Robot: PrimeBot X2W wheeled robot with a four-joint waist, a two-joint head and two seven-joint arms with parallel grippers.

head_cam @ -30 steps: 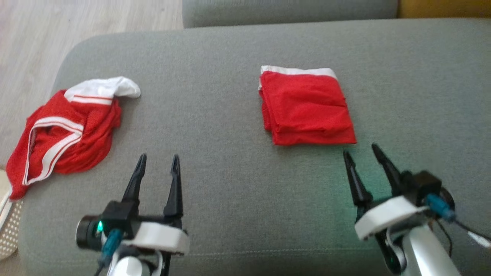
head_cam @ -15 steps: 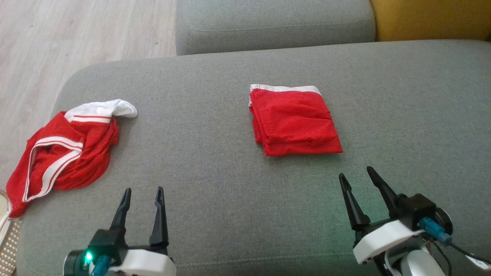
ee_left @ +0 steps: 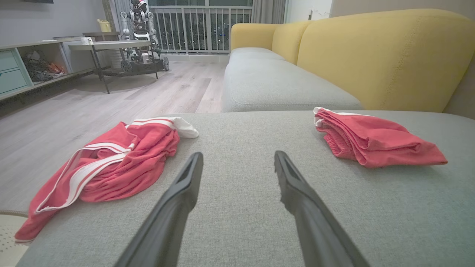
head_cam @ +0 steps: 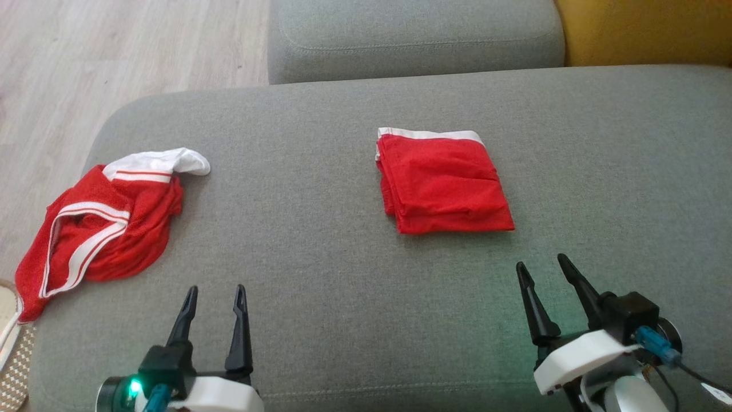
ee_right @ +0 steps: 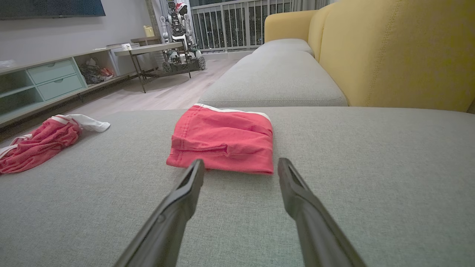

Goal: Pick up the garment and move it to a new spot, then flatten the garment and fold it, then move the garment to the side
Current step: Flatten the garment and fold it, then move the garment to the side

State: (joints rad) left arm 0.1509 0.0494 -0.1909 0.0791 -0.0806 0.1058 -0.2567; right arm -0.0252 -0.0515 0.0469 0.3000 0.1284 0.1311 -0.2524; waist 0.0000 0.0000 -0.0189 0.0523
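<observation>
Lying well left of the folded garment (head_cam: 445, 182): crumpled red cloth (head_cam: 103, 229).

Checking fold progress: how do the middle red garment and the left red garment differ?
The middle garment is folded into a flat rectangle; the left garment lies crumpled. The middle garment sits wholly on the cushion; the left garment droops over its edge. Both are red with white trim.

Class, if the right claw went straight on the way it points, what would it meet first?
Probably the folded red garment: its near edge lies just ahead of the open right claw, though height is unclear.
</observation>
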